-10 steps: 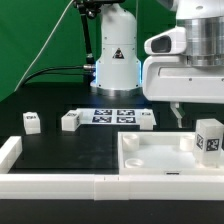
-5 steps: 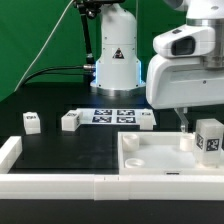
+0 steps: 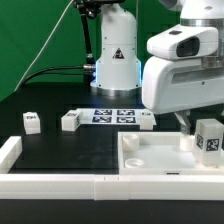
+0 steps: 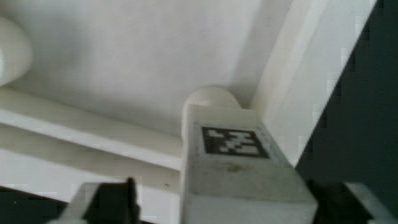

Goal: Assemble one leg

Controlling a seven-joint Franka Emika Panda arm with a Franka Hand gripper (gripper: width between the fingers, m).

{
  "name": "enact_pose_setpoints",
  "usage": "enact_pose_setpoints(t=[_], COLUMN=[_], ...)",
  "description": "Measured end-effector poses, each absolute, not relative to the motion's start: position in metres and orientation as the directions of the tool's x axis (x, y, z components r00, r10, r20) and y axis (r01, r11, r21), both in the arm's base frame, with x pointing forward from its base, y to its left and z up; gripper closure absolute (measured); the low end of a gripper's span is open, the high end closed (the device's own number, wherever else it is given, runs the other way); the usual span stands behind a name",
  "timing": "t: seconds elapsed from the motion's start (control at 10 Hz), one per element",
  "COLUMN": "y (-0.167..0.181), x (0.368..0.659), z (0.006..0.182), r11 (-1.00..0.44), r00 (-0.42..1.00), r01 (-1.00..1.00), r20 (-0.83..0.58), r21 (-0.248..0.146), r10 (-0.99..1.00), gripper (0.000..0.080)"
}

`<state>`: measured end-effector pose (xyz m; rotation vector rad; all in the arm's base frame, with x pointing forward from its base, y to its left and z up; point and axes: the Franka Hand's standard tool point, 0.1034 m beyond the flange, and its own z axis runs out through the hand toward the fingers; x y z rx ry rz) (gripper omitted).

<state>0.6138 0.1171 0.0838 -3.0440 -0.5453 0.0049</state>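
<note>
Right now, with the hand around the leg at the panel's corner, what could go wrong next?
1. The hand is open, with its fingers on either side of the leg. If it closes off-centre, it could twist the leg rather than grip it squarely.
2. The leg sits right by the rim of the panel. A sideways nudge might tip it or push it against that rim.

Leg (image 3: 210, 138) (image 4: 231, 150): small white cuboid block, black-and-white square tag on the face toward the exterior camera. I read it upright, at 3 o'clock in that view, standing inside the white panel (image 3: 160, 156), beside its raised rim.
</note>
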Motion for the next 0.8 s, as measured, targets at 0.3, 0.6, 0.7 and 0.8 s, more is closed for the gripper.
enact_pose_setpoints(t=[0.3, 0.6, 0.7, 0.8], y=[0.1173, 0.1205, 0.1208, 0.1206], x=[0.6137, 0.6099, 0.6099, 0.6101], z=[0.0837, 0.0828, 0.0826, 0.0825], r11=[-0.950, -0.996, -0.971, -0.930], r00=[0.952, 0.997, 0.972, 0.932], r01=[0.307, -0.069, -0.233, -0.361], r20=[0.004, 0.023, 0.018, 0.009], r21=[-0.051, -0.054, -0.057, -0.065], r10=[0.308, -0.071, -0.234, -0.362], gripper=[0.0509, 0.0509, 0.0509, 0.0509])
